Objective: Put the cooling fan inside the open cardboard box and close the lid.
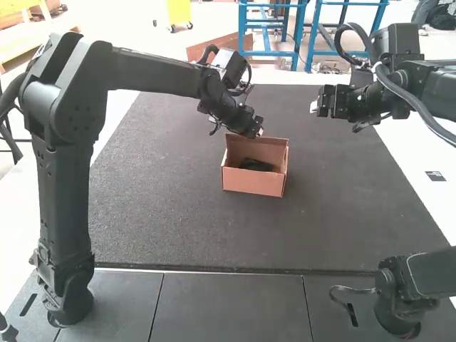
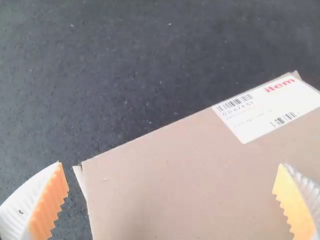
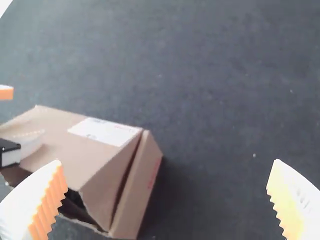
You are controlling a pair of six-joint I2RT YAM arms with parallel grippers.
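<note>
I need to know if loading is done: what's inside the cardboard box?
A dark object, likely the cooling fan, lies inside the cardboard box. The front wall and shadow hide its lower part, so its shape can't be confirmed.

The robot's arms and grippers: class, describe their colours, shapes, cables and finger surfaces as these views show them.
Both the left arm and the right arm are matte black, built of chunky rounded segments, with black cables looping near the wrists. The left gripper's fingers and the right gripper's fingers are white and ribbed, with orange saw-toothed pads.
</note>
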